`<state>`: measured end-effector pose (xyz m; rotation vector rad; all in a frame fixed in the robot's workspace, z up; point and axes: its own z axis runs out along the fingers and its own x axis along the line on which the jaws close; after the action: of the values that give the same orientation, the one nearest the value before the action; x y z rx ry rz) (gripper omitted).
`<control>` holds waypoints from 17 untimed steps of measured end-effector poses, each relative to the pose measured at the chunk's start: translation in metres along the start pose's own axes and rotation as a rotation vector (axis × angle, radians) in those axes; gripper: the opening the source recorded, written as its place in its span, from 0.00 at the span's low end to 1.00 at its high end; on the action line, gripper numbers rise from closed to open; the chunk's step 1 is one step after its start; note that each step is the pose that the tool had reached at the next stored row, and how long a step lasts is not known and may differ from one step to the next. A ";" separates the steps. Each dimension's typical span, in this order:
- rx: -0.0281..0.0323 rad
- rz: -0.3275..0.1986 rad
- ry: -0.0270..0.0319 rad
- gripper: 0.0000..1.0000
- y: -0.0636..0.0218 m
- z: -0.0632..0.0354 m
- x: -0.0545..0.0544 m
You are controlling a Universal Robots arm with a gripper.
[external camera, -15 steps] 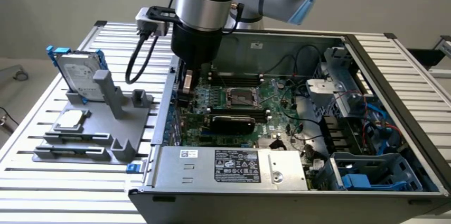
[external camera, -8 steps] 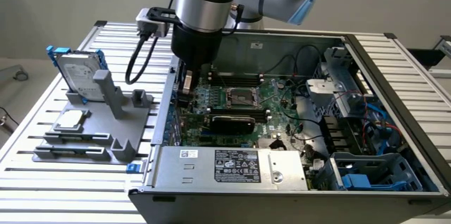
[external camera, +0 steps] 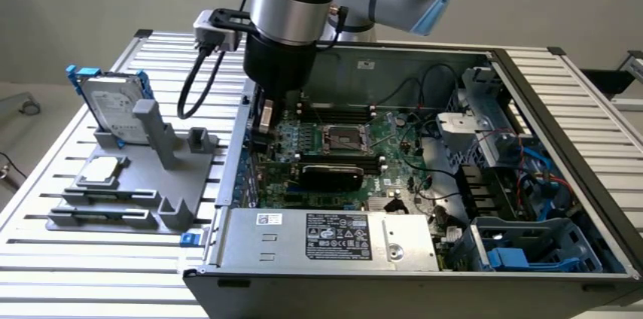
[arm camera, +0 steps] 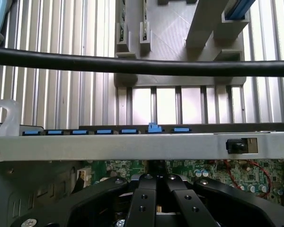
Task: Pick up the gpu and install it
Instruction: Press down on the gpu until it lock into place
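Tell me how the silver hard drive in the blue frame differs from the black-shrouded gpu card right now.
Place: the silver hard drive in its blue frame stands on the grey plastic holder outside the case; the gpu card with the glossy black shroud sits inside the open computer case, on the green motherboard.
Look: the drive is silver with a pale label; the gpu is dark, glossy and rounded.
Both are flat computer parts.

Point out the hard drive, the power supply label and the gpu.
hard drive (external camera: 104,101), exterior view, on its silver face.
power supply label (external camera: 339,235), exterior view, on the label's middle.
gpu (external camera: 332,177), exterior view, on its glossy black shroud, on the motherboard.
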<state>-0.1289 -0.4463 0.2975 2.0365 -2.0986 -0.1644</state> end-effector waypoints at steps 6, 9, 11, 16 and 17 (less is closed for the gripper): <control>-0.0031 0.004 -0.0003 0.11 -0.0002 -0.0001 0.000; -0.0032 0.006 -0.0004 0.11 -0.0004 0.0006 0.000; -0.0031 0.007 -0.0006 0.11 -0.0005 0.0012 0.000; -0.0036 0.010 -0.0003 0.11 -0.0007 0.0019 0.000; -0.0037 0.010 -0.0005 0.11 -0.0007 0.0020 0.000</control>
<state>-0.1287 -0.4464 0.2954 2.0237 -2.1069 -0.1672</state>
